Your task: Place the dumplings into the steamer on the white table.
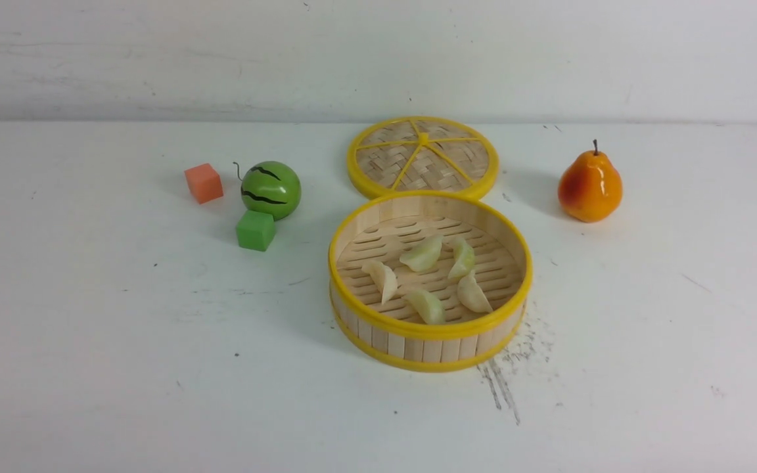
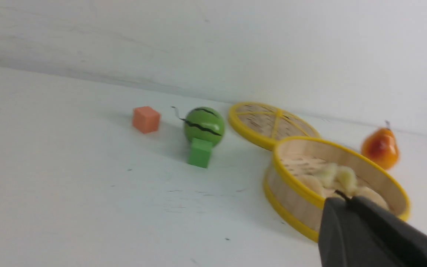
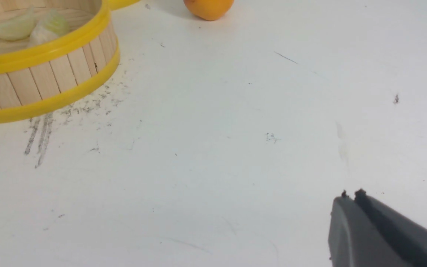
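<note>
Item: five pale glossy pleated dumplings on the slatted floor of our round yellow-rimmed bamboo steamer, just beyond our left claw and well off from our right claw, both pressed together holding nothing, presumably because loading is done.

Pale dumplings, yellow-rimmed steamer

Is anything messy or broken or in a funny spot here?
Nothing is broken or spilled. All five dumplings lie inside the steamer. Its lid is off, lying flat behind it. The only messy bit is dark scratch marks on the white table beside the steamer's front right edge.
</note>
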Tool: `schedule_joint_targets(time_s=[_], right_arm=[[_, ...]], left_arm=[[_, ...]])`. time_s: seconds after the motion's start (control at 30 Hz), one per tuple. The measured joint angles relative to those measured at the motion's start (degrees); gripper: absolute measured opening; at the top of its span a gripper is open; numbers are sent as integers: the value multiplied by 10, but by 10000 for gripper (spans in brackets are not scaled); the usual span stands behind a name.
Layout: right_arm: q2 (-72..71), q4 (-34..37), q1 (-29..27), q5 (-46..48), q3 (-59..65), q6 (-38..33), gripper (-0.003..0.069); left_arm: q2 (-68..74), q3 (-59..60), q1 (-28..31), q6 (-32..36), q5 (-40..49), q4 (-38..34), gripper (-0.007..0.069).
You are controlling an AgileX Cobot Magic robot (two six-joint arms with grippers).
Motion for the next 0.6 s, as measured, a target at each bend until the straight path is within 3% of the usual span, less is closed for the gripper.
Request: schedule_joint_targets(time_s=[0.07, 0.23, 0.6], right_arm=[[0, 0, 0, 0, 0, 0, 7], [0, 0, 0, 0, 0, 0, 13], [0, 0, 0, 0, 0, 0, 26]], left_arm=[[0, 34, 61, 1, -21, -10, -14], [0, 88, 139, 1, -26, -18, -14], [0, 124, 155, 2, 25, 9, -14]])
